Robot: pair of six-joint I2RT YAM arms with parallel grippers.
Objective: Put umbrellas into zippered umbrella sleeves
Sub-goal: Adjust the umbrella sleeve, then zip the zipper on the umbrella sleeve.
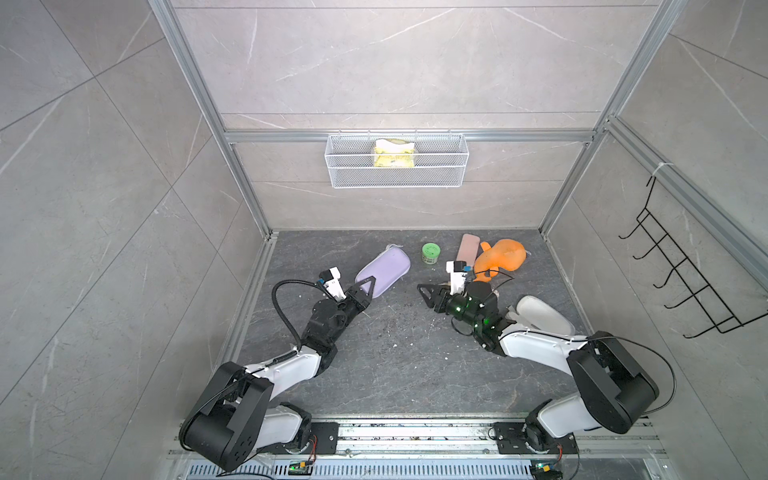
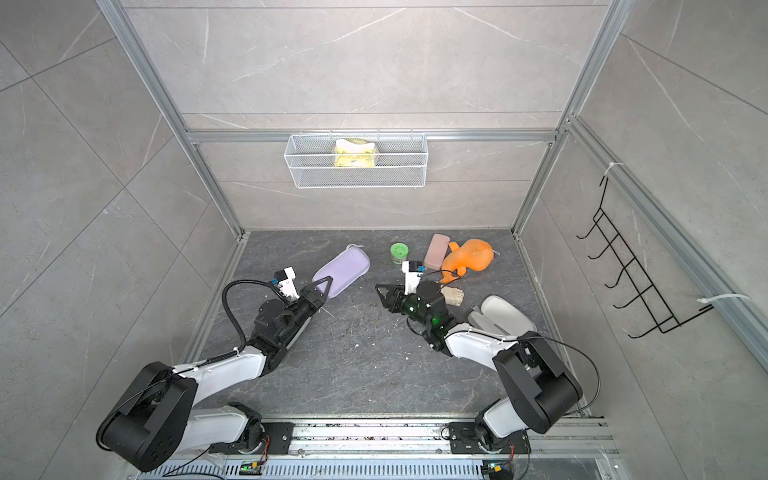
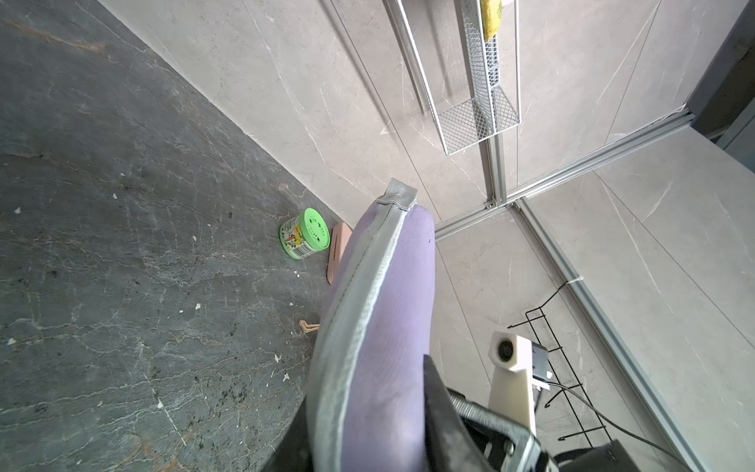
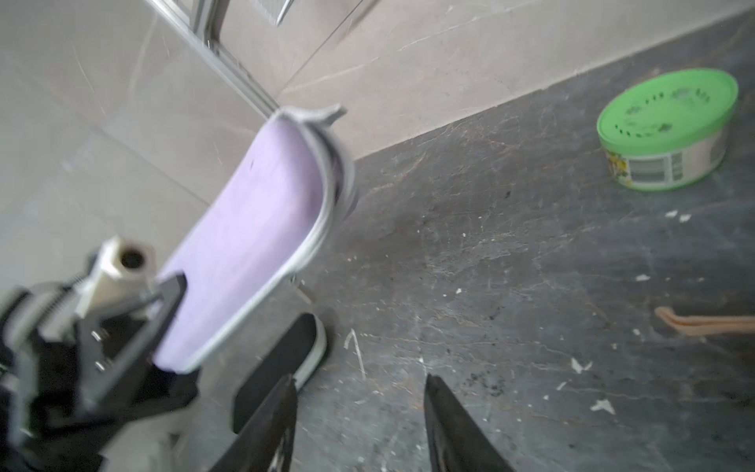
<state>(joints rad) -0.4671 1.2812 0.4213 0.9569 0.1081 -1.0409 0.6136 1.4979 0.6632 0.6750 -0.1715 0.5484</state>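
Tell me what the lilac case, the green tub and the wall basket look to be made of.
The lilac case: likely fabric over a stiff shell, matte; fine ribbed weave and a stitched grey zip band show. The green tub: seemingly plastic, smooth and glossy, with a moulded lid and printed label. The wall basket: probably metal wire mesh, coated white; grid within a thin rod frame.

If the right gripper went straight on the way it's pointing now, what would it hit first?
Probably the lilac sleeve, near the end clamped by the left gripper. Only bare floor lies between it and the right gripper. Height is unclear, so it might pass beneath.
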